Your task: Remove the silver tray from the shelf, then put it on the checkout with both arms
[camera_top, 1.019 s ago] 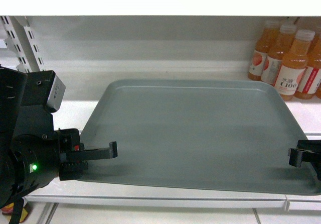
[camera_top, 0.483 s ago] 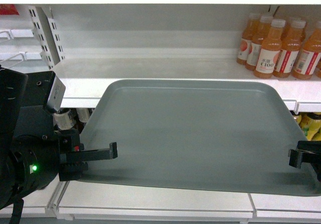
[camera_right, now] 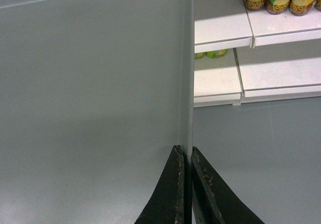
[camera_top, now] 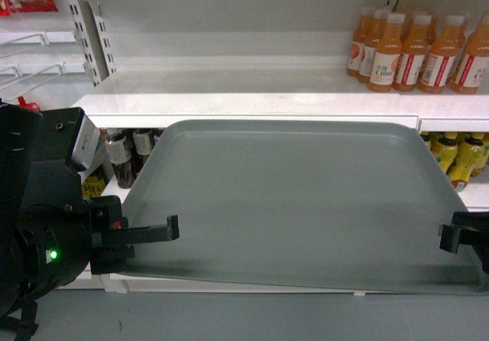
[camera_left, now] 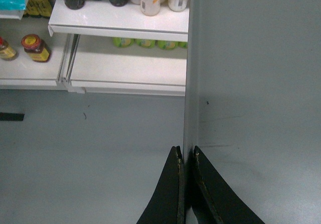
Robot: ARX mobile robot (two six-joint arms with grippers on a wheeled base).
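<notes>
Receding toward the top of the frame, the glossy white shelf board (camera_top: 244,100) now sits clear of your flat matte grey-green tray (camera_top: 298,203), which hangs mid-frame with the left gripper (camera_left: 186,156) and right gripper (camera_right: 186,156) each pinched onto a side rim, so the checkout carry comes next.

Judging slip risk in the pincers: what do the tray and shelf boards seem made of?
Silver tray: looks like matte grey-green plastic or coated metal, smooth, with only dull reflections. Shelf: glossy white painted metal, judging by its sheen and slotted uprights.
</notes>
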